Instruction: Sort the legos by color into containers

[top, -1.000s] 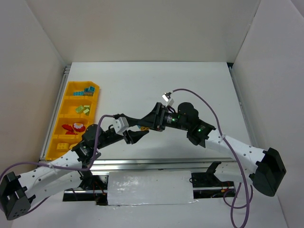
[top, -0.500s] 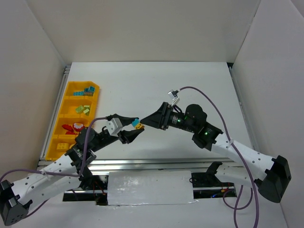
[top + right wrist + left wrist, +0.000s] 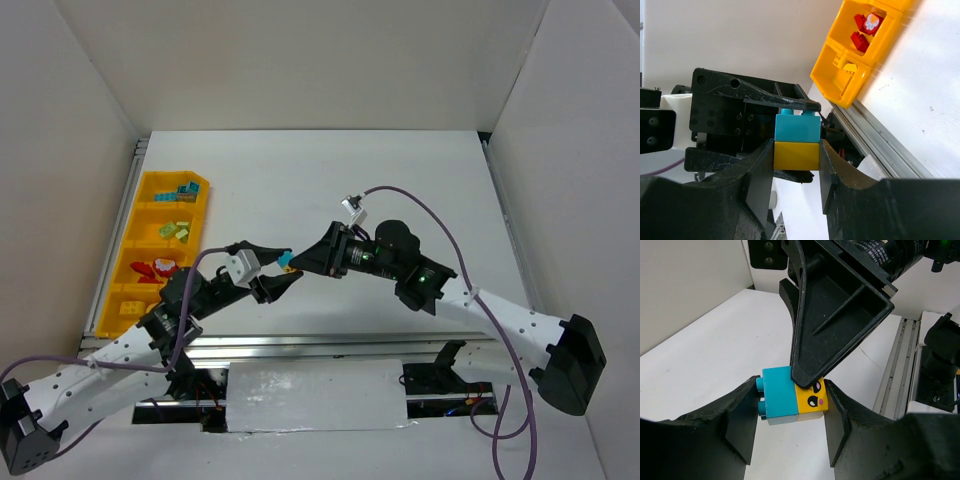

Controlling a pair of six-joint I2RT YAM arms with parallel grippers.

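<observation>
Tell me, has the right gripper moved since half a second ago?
Yes: the right gripper moved left, toward the bin tray, onto the teal-yellow clump.

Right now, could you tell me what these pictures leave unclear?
Top view: brick pair too small for detail; tray contents too small to count.
Left wrist: right gripper covers part of the yellow brick.
Right wrist: tray's far compartments cut off by the top edge.

No lettering is legible; the yellow brick (image 3: 812,399) bears a printed cartoon face.
</observation>
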